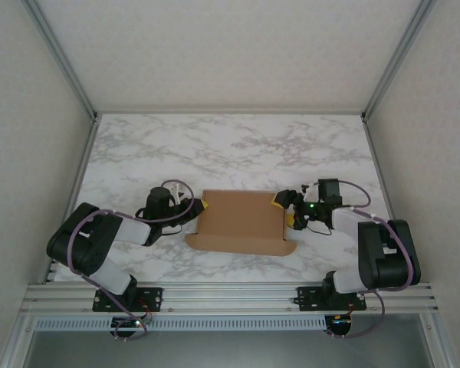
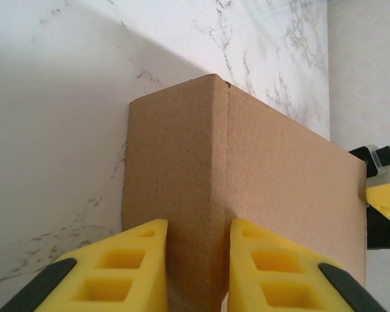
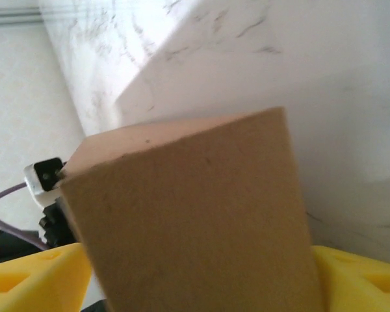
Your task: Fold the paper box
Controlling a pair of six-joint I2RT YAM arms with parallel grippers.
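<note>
**Fold in progress, top view.** At the 9 o'clock end of the paper box [image 1: 241, 221], the left gripper [image 1: 201, 205] pinches the raised side wall between its yellow pads. The box lies mid-table, base flat, with its rounded front flap [image 1: 241, 245] unfolded toward 6 o'clock. At 3 o'clock the right gripper [image 1: 286, 211] straddles the opposite wall, pads spread (contact not discernible). Judged stage: late, with lid down and front flap remaining. The bare marble table [image 1: 238, 146] gives room toward 12 o'clock; the frame rail [image 1: 230, 293] crowds 6 o'clock.
</note>
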